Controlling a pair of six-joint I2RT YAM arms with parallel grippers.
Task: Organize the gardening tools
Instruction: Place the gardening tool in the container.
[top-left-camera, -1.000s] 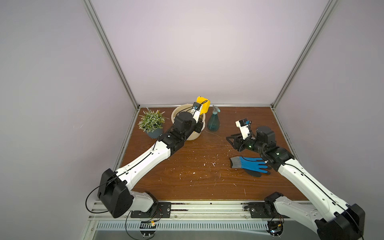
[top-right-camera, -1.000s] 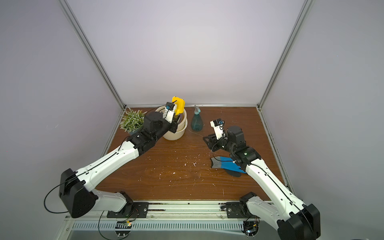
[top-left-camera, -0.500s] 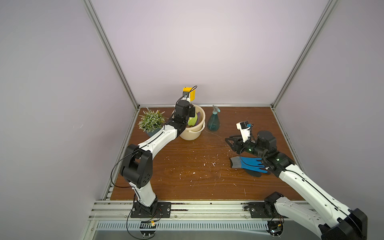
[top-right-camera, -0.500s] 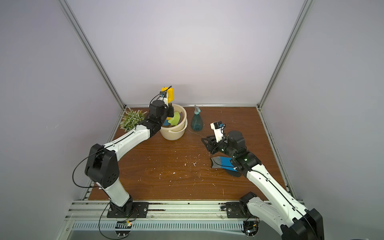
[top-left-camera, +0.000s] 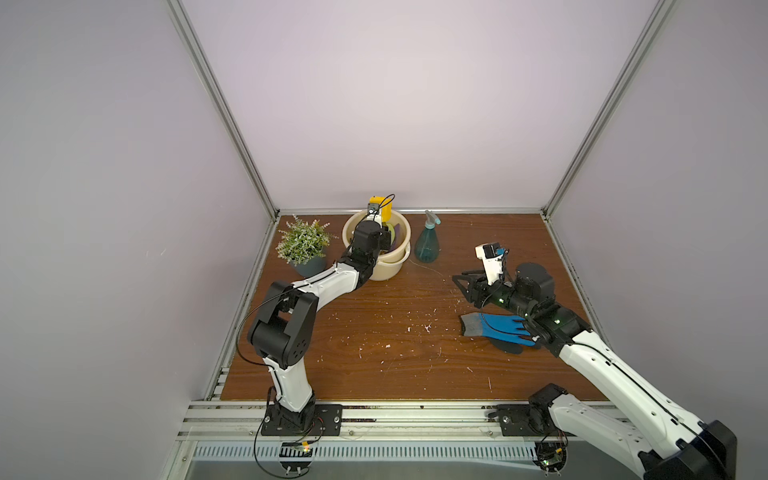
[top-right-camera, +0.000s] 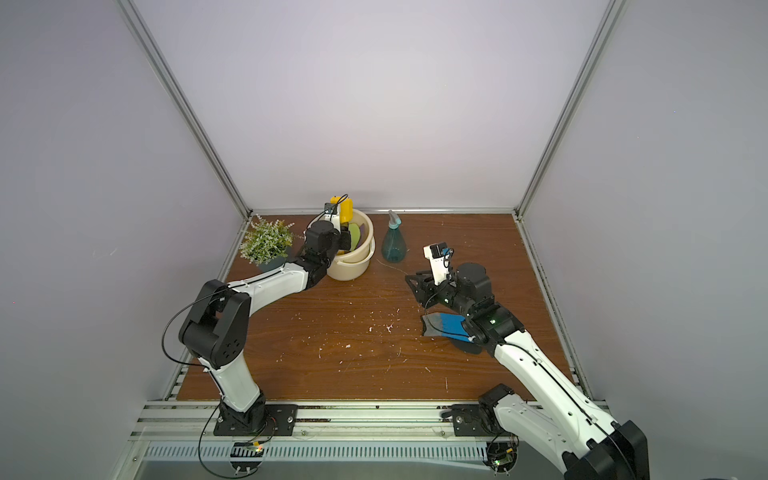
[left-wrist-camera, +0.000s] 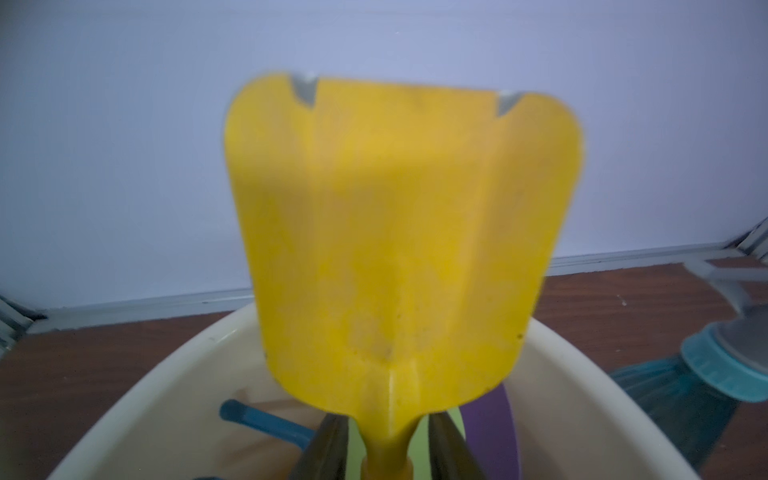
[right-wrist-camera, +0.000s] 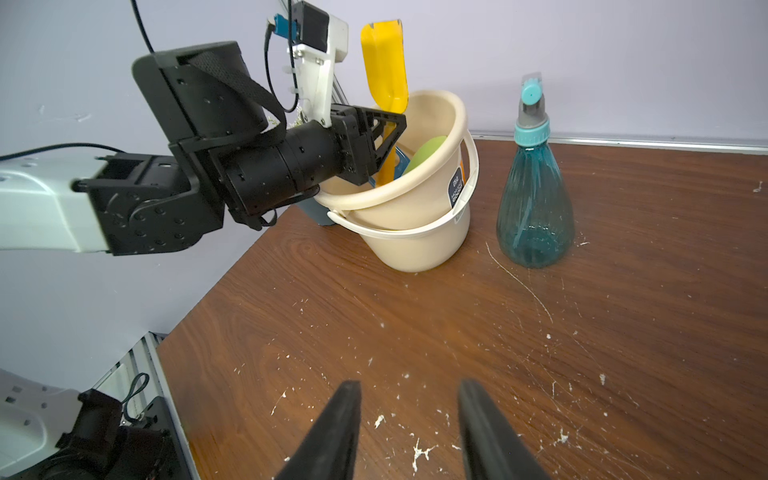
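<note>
A yellow scoop (left-wrist-camera: 399, 232) stands blade-up in the cream bucket (top-left-camera: 388, 270) at the back left, seen in both top views. My left gripper (left-wrist-camera: 386, 424) reaches into the bucket. It is open, with a finger on each side of the scoop's neck and a small gap either side. A purple trowel (left-wrist-camera: 492, 432), a lime-green blade (right-wrist-camera: 424, 153) and a blue fork (left-wrist-camera: 257, 419) lie in the bucket too. The teal spray bottle (top-left-camera: 428, 245) stands upright just right of the bucket. My right gripper (right-wrist-camera: 408, 384) hovers open and empty over the table's right half.
The bucket leans inside a second cream bucket (right-wrist-camera: 415, 245). A potted green plant (top-left-camera: 303, 243) stands left of it by the side wall. A blue and grey glove (top-left-camera: 498, 328) lies under my right wrist. The back wall is close behind the bucket.
The left arm has swung the scoop from the bucket's right rim to stand upright inside it, and its jaws have parted off the handle. The right arm has barely moved.
</note>
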